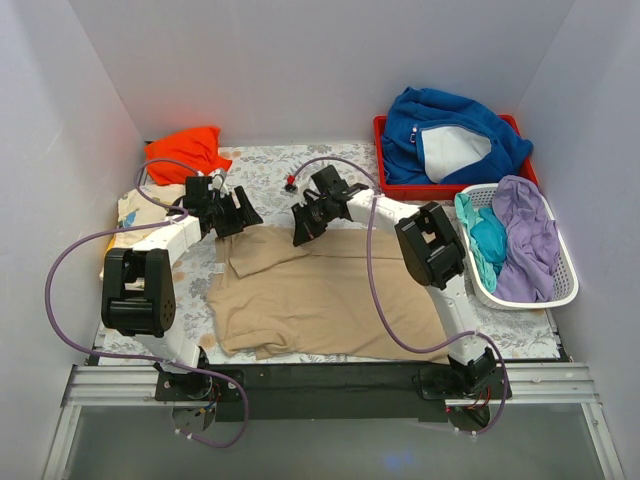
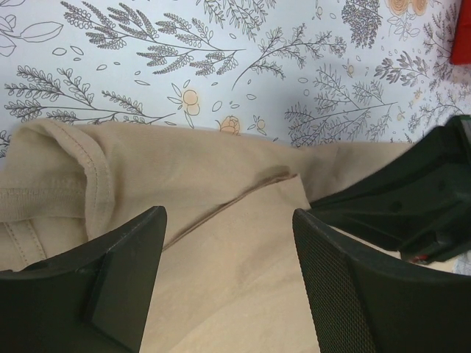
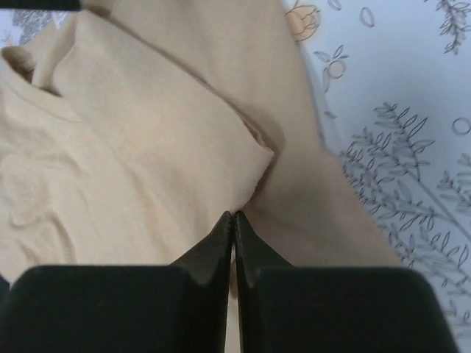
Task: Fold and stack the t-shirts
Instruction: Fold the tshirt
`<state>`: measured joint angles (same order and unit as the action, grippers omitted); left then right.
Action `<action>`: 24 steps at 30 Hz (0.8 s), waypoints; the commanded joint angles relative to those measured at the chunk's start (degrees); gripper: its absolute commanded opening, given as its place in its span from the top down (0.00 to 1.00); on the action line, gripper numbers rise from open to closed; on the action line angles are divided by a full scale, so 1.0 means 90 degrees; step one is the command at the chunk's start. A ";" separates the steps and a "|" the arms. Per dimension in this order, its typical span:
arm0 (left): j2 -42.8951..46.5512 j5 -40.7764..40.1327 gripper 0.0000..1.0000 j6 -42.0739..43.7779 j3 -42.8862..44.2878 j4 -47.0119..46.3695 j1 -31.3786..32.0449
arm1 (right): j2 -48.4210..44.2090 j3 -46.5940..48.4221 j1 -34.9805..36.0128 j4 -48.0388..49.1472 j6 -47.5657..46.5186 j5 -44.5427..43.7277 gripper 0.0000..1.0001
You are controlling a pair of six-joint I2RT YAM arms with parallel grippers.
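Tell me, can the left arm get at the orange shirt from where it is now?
Probably yes: the orange shirt lies just beyond the left gripper, whose jaws are open, with only bare tablecloth between.

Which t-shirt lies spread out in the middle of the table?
The tan t-shirt. The orange t-shirt is crumpled far left; the cream t-shirt lies partly hidden at the left edge.

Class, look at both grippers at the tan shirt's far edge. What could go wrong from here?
1. Right gripper: jaws shut at a fold's tip on the tan shirt; so thin a pinch may slip.
2. Left gripper: jaws open, nothing held; lifting now could drag the shirt askew.
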<state>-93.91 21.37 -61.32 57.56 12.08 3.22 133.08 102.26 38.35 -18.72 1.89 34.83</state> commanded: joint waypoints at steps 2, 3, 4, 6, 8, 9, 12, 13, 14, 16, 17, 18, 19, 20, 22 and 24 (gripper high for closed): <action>0.0219 -0.0118 0.32 0.0065 0.0069 0.0084 0.0003 | -0.0948 -0.0423 0.0143 0.0293 -0.0191 0.0095 0.91; 0.0229 -0.0108 0.32 0.0065 0.0069 0.0084 0.0003 | -0.1074 -0.0511 0.0163 0.0303 -0.0191 0.0114 0.90; 0.0229 -0.0118 0.32 0.0065 0.0069 0.0084 0.0003 | -0.1124 -0.0667 0.0221 0.0303 -0.0365 0.0124 0.89; 0.0219 -0.0118 0.32 0.0085 0.0079 0.0094 0.0003 | -0.1231 -0.0785 0.0280 0.0303 -0.0405 0.0173 0.89; 0.0239 -0.0128 0.32 0.0085 0.0069 0.0094 -0.0007 | -0.1270 -0.0981 0.0387 0.0303 -0.0415 0.0357 0.89; 0.0239 -0.0137 0.32 0.0085 0.0079 0.0094 0.0003 | -0.1309 -0.1049 0.0436 0.0303 -0.0415 0.0407 0.89; 0.0239 -0.0137 0.32 0.0104 0.0069 0.0123 0.0003 | -0.1426 -0.1400 0.0641 0.0293 -0.0415 0.0495 0.89; 0.0239 -0.0138 0.32 0.0095 0.0079 0.0123 0.0003 | -0.1466 -0.1488 0.0738 0.0283 -0.0415 0.0495 0.89; 0.0239 -0.0147 0.32 0.0095 0.0079 0.0133 0.0003 | -0.1514 -0.1702 0.0797 0.0264 -0.0405 0.0476 0.90; 0.0229 -0.0138 0.32 0.0104 0.0079 0.0133 0.0003 | -0.1699 -0.1947 0.0914 0.0254 -0.0366 0.0379 0.90; 0.0229 -0.0138 0.32 0.0114 0.0089 0.0143 0.0003 | -0.1778 -0.2064 0.0934 0.0302 -0.0337 0.0165 0.84; 0.0229 -0.0138 0.32 0.0104 0.0098 0.0152 0.0003 | -0.1952 -0.2307 0.0934 0.0419 -0.0289 0.0057 0.79; 0.0239 -0.0147 0.32 0.0104 0.0079 0.0152 0.0003 | -0.2022 -0.2367 0.0934 0.0584 -0.0250 -0.0108 0.75; 0.0229 -0.0128 0.32 0.0114 0.0089 0.0152 0.0003 | -0.2090 -0.2397 0.0934 0.0625 -0.0259 -0.0545 0.64; 0.0220 -0.0108 0.32 0.0104 0.0089 0.0152 0.0003 | -0.2169 -0.2261 0.0915 0.0654 -0.0259 -0.0880 0.59; 0.0210 -0.0079 0.32 0.0066 0.0079 0.0152 0.0003 | -0.2150 -0.1989 0.0876 0.0654 -0.0103 -0.1203 0.54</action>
<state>-93.91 20.56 -61.12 57.56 13.34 3.22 117.51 80.49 47.31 -15.99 0.01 30.28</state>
